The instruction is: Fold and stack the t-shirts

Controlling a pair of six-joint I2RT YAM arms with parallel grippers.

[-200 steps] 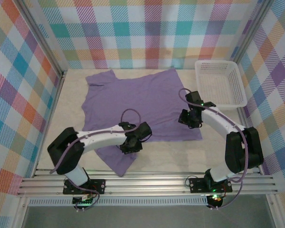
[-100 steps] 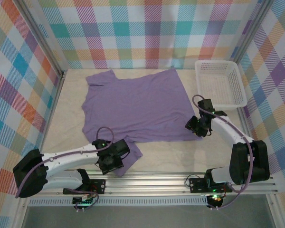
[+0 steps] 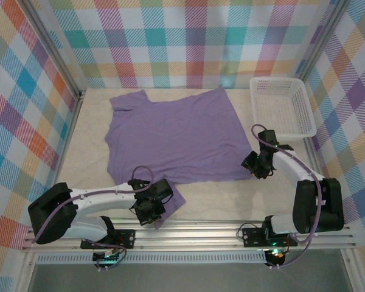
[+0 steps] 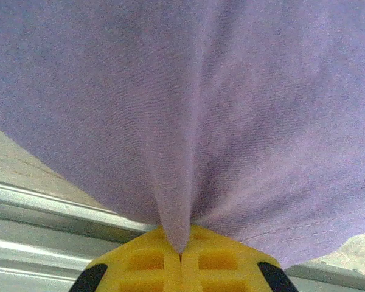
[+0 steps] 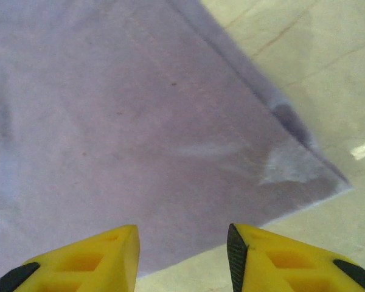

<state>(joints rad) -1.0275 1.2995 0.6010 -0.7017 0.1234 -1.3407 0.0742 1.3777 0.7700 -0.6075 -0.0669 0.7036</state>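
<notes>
As it lies now: t-shirt [image 3: 170,134] spread flat at centre; white basket [image 3: 283,79] at 2 o'clock.
Left gripper [image 4: 181,252]: clenched on the shirt's 7 o'clock corner.
Right gripper [image 5: 182,243]: jaws apart above the 4 o'clock hem corner, nothing held.
Handling: light, thin, limp; probably drapes and slides; pinch at corners.

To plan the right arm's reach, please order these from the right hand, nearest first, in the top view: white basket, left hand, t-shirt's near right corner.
1. T-shirt's near right corner, beside the right hand.
2. White basket, behind on the right.
3. Left hand, far left, shut on the t-shirt.
</notes>
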